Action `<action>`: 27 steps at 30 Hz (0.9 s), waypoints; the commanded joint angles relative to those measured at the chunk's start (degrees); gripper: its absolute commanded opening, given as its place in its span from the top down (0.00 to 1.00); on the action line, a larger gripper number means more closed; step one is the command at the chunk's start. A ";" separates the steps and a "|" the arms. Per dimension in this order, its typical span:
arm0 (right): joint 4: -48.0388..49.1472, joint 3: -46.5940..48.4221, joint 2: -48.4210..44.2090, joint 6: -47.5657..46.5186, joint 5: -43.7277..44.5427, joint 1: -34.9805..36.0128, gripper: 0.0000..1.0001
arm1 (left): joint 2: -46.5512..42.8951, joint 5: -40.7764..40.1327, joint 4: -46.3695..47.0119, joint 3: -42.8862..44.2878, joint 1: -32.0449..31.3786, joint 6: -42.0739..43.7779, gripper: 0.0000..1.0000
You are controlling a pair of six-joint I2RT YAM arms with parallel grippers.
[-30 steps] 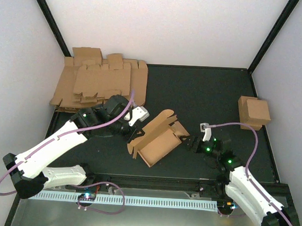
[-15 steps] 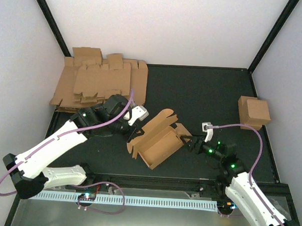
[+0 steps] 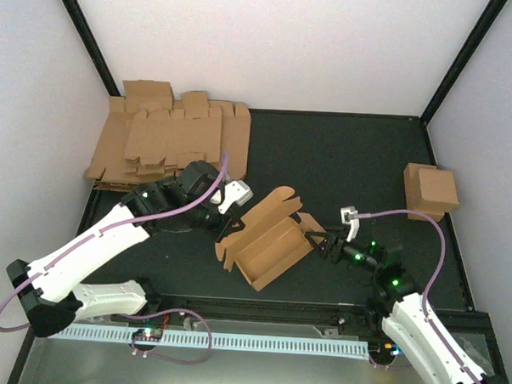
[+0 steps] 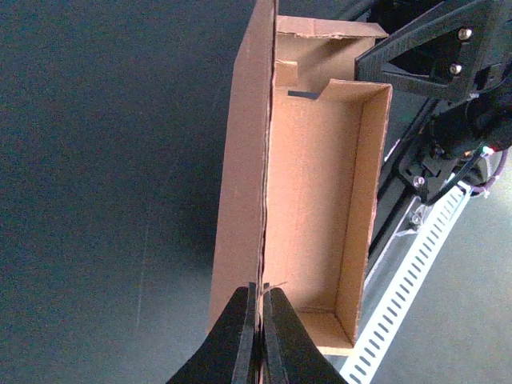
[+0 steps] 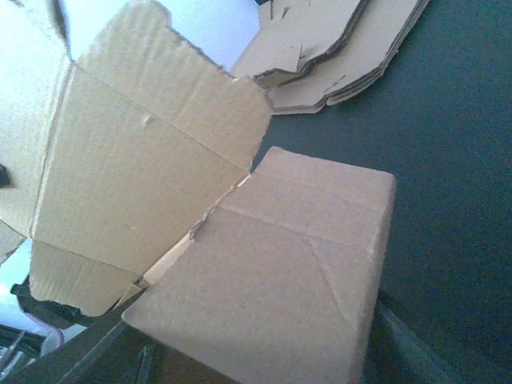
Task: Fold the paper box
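Held above the dark surface [image 3: 351, 162], the brown paper box [image 3: 271, 244] is a shallow open tray with its lid flap upright. It stretches ahead of the left hand [image 4: 258, 298], which pinches 1 long wall; the right hand [image 3: 312, 241], fingers spread, faces its short end.

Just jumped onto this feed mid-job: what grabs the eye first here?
A half-folded paper box sits in the middle, the left gripper pinching its long wall's top edge while the right gripper stands open at its right end. Behind on the left lies a pile of flat blanks; a closed box sits at the right edge.
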 commanded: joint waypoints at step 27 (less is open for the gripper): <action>7.73 -0.16 5.07 0.89 -16.20 0.31 0.22 | 2.53 -4.14 0.30 -0.50 0.93 0.00 0.98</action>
